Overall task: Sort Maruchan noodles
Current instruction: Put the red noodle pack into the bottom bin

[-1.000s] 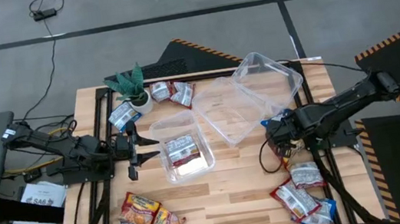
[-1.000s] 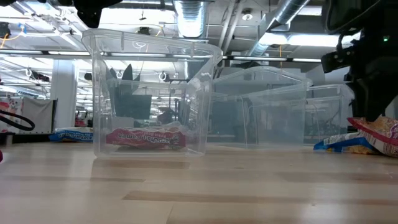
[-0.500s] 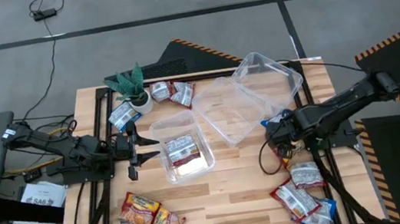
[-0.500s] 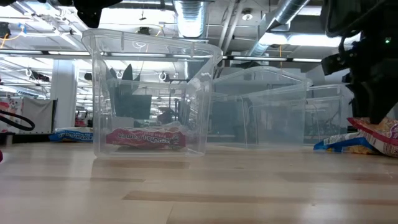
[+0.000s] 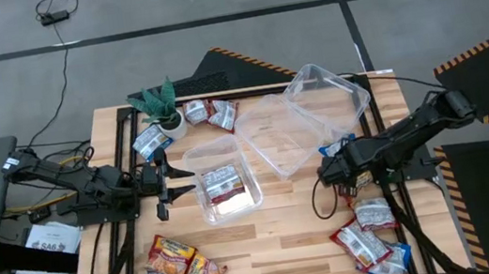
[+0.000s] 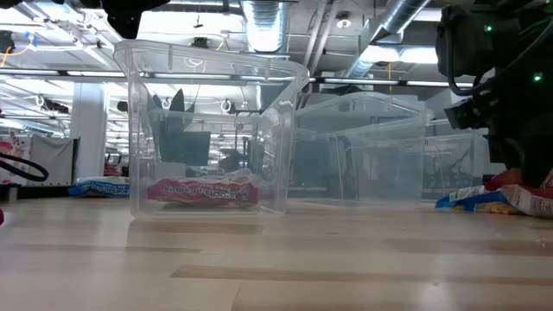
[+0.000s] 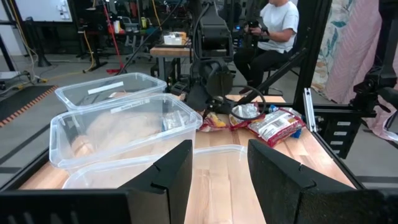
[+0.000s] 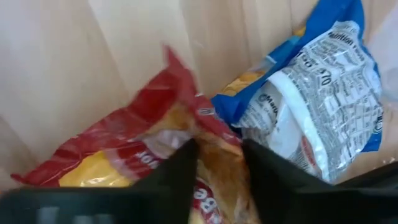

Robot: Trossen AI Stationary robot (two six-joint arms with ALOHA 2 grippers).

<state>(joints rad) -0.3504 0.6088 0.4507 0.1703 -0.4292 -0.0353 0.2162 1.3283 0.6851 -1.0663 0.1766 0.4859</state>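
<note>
Maruchan packets lie in groups: near left (image 5: 179, 270), far by the plant (image 5: 208, 113), and near right (image 5: 366, 234). One red-and-silver packet (image 5: 222, 182) lies flat in a clear tub (image 5: 207, 208). My right gripper (image 5: 325, 172) is low over a red-orange-yellow packet (image 8: 124, 155), which lies beside a blue-and-white packet (image 8: 317, 106) at the table's right, and is closing on it. My left gripper (image 5: 184, 177) is open and empty at the tub's left side, and its fingers also show in the left wrist view (image 7: 221, 155). My right gripper has the red-orange-yellow packet's raised, crumpled middle (image 8: 217, 134) between its two fingers. The fingers come from above, slanting down. The packet's red end (image 8: 68, 155) lies on the wood, and its edge (image 6: 531, 197) shows low on the table.
Two more clear tubs (image 5: 282, 132) (image 5: 324, 93) stand at the far right, one leaning on the other. A small potted plant (image 5: 160, 105) stands at the far left. A person (image 7: 273, 25) sits beyond the table's right side.
My right gripper has moved a little toward the table's left and near edges. In the low view the red-orange-yellow packet's raised edge now sits lower than before.
</note>
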